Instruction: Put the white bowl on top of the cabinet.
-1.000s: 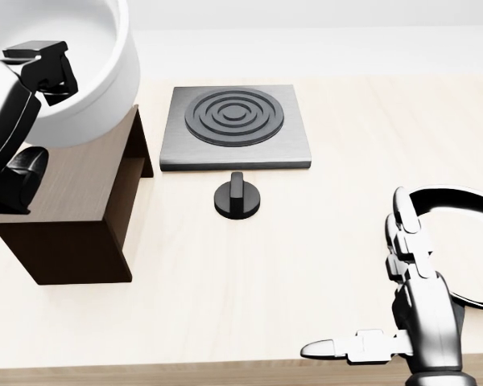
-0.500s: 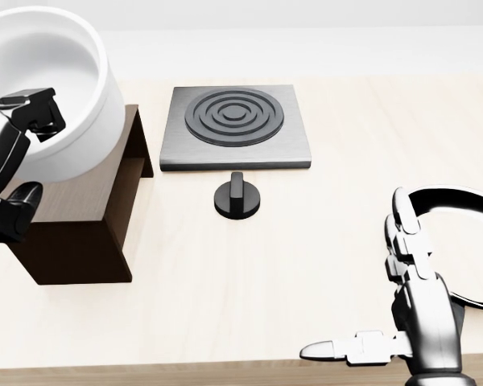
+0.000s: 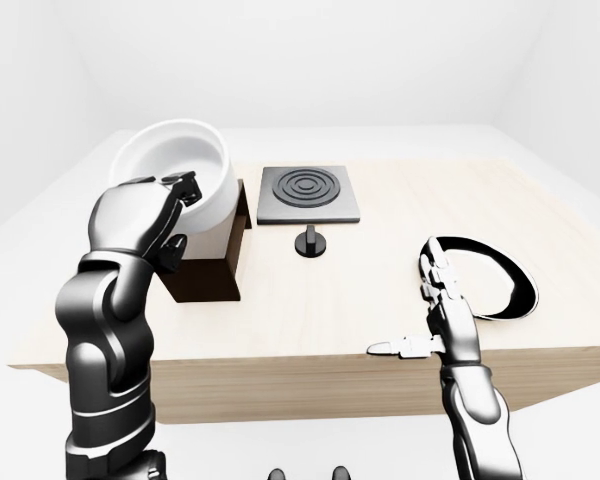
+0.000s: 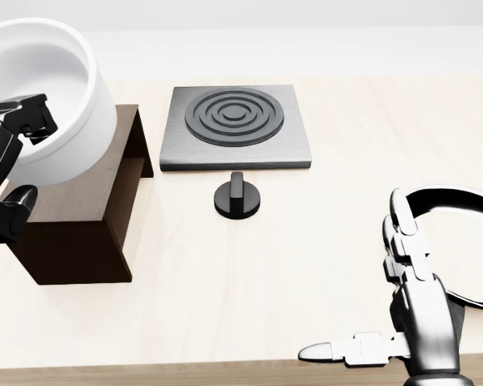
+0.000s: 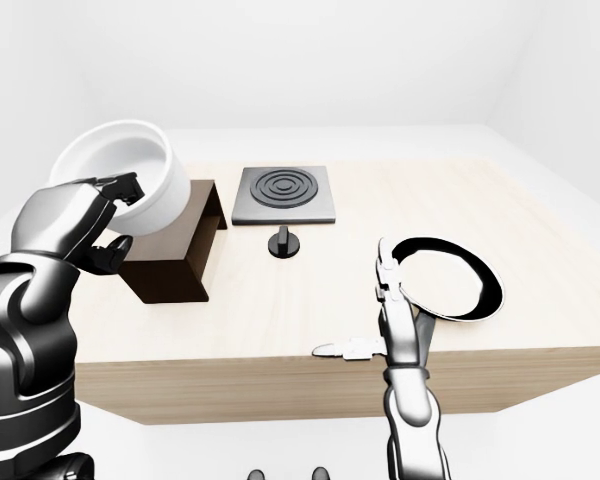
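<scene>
Left-eye view
white bowl (image 3: 176, 180): tilted, over the top of the cabinet (image 3: 212, 268); contact with cabinet top hidden by hand.
left hand (image 3: 165, 215): gripping near rim of white bowl, one finger over the rim, others down the outer wall; forearm covers bowl's lower left side.
cabinet: dark brown, on the table (image 3: 310, 310); left part hidden behind left arm.
hotplate (image 3: 308, 193): grey square with concentric rings, right of cabinet, clear of it.
knob (image 3: 310, 243): black, just below hotplate, apart from it.
right hand (image 3: 428, 320): spread wide, nothing held, over table's near edge; thumb pointing left.
black ring (image 3: 488, 276): white centre, on table at right; left rim partly hidden by right hand's fingers.

Head view
white bowl: top left, cut off by left edge; lower wall overlapping cabinet top.
left hand: black shape at left edge, mostly cut off; fingertip on bowl rim, rest hard to make out.
cabinet: open side facing right, inside in shadow, contents unreadable.
right hand: bottom right, wrist cut off by bottom edge; fingers straight.
black ring: cut off by right edge.

Right-eye view
white bowl: leaning, mouth toward top left; underside hidden, resting or hovering not tellable.
left hand: clamped on bowl's left rim.
right hand: loose, flat, fingers up over black ring's left rim.
</scene>
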Tool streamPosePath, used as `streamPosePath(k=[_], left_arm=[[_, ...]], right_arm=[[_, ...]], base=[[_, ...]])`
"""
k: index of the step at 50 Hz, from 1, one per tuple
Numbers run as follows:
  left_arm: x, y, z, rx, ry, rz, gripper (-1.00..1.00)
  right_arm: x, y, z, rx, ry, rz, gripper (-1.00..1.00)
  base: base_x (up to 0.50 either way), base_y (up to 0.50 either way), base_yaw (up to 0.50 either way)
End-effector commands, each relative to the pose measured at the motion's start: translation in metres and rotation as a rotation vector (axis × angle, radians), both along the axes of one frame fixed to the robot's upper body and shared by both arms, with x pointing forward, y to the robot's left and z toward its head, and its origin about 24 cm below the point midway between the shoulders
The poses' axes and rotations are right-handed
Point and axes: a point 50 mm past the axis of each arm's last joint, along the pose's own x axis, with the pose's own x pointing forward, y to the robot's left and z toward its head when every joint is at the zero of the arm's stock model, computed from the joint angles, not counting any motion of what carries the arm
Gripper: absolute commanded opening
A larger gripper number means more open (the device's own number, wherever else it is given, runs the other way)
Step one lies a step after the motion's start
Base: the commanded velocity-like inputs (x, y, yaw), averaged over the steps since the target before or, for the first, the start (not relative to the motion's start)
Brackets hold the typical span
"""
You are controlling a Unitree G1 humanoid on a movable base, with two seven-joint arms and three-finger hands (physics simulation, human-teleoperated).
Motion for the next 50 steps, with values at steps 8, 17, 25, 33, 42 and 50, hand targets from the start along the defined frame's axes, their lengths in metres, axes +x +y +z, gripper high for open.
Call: streamPosePath(k=[8, 17, 25, 33, 42, 50], left_arm=[[0.003, 0.01, -0.003, -0.011, -0.054, 0.045, -1.0], [0.002, 0.013, -0.004, -0.011, -0.053, 0.051, -1.0], [0.002, 0.015, -0.008, -0.015, -0.047, 0.058, -1.0], [0.001, 0.016, -0.009, -0.01, -0.044, 0.067, -1.0], [0.004, 0.017, -0.016, -0.02, -0.032, 0.074, -1.0], [0.005, 0.017, -0.018, -0.02, -0.026, 0.076, -1.0]], right_arm=[[0.0, 0.001, -0.001, -0.004, 0.002, 0.002, 1.0], [0.0, 0.002, -0.002, -0.007, 0.008, 0.003, 1.0], [0.0, 0.003, -0.003, -0.008, 0.009, 0.003, 1.0], [0.0, 0.005, -0.005, -0.012, 0.019, 0.007, 1.0], [0.001, 0.006, -0.007, -0.015, 0.027, 0.007, 1.0], [0.001, 0.007, -0.009, -0.017, 0.033, 0.009, 1.0]], base=[[0.0, 0.0, 0.0], [0.0, 0.0, 0.0], [0.0, 0.0, 0.0], [0.0, 0.0, 0.0], [0.0, 0.0, 0.0], [0.0, 0.0, 0.0]])
